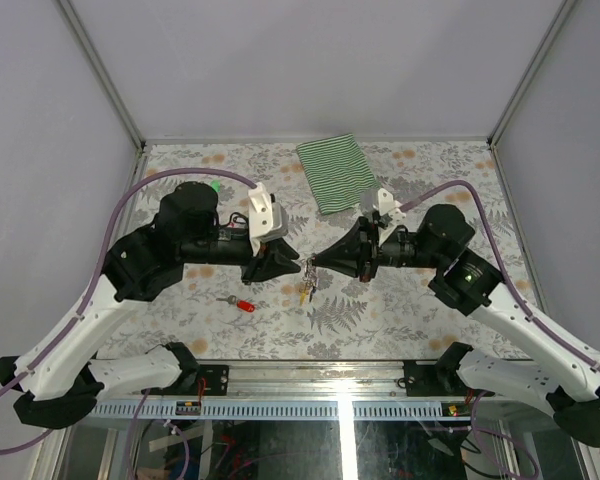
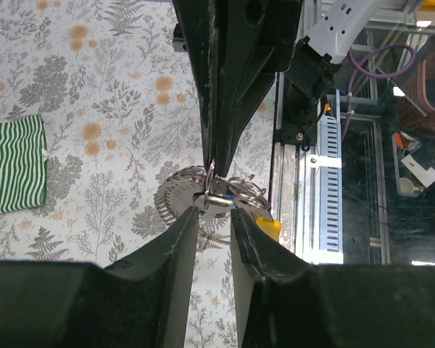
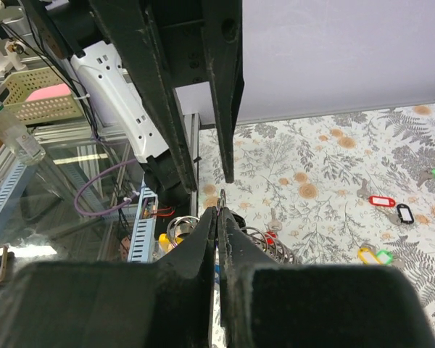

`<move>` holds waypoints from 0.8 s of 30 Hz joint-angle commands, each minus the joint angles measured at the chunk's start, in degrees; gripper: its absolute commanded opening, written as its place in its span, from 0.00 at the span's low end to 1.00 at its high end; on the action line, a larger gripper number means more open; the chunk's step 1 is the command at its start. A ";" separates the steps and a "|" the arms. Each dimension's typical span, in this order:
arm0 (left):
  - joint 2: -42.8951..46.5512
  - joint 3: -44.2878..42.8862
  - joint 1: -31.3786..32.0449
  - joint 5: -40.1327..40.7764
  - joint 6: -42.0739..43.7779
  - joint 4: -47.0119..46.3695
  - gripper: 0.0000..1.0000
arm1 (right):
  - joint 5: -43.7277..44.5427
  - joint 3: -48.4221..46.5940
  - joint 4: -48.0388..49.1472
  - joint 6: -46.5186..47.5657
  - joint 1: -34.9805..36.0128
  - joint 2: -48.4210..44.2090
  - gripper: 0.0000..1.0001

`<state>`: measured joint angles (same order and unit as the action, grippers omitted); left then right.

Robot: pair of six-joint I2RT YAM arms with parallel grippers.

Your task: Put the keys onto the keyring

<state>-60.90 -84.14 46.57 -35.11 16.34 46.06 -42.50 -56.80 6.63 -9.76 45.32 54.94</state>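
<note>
Found a fern-printed bench [image 1: 410, 320] spread beneath both arms, with a green-striped cloth [image 1: 337, 172] lying well beyond the tips. Saw the two arms brought nose to nose above the bench's middle, presumably to steady the ring with one side and feed with the other. Noted the right end effector [image 3: 220, 209] pressed fully shut, apparently pinching the wire of the keyring [image 2: 245, 190] to hold it clear of the bench. Noted the left end effector [image 2: 214, 217] only slightly parted, empty, with its tips just short of the ring and keys. Spotted a yellow tag [image 2: 270, 228] dangling right below those tips, so judged at least one key already threaded. Counted loose keys [image 3: 382, 201] with red, black and green tags on the bench beyond the right tips. Made out no brand or legible lettering.
</note>
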 commanded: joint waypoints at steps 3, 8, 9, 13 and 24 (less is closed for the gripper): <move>4.35 4.41 0.35 -0.80 -4.42 -11.53 0.28 | 0.71 0.29 5.53 -1.43 0.29 -4.39 0.00; 6.47 6.05 0.31 -1.04 -4.32 -13.69 0.30 | -0.58 1.86 8.25 -2.07 0.29 -5.93 0.00; 7.03 6.54 0.36 -1.23 -4.29 -14.74 0.30 | -0.98 2.02 8.61 -2.16 0.25 -6.12 0.00; 9.52 9.80 0.32 -2.62 -4.49 -20.14 0.31 | -2.10 2.46 10.32 -2.51 0.29 -6.87 0.00; 10.87 15.23 0.35 -6.01 -7.86 -29.95 0.33 | -2.96 1.67 11.29 -3.81 0.29 -6.90 0.00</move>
<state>-49.78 -69.73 46.59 -38.94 10.44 23.18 -44.34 -54.02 12.86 -12.62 45.32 49.34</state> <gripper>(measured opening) 0.330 0.010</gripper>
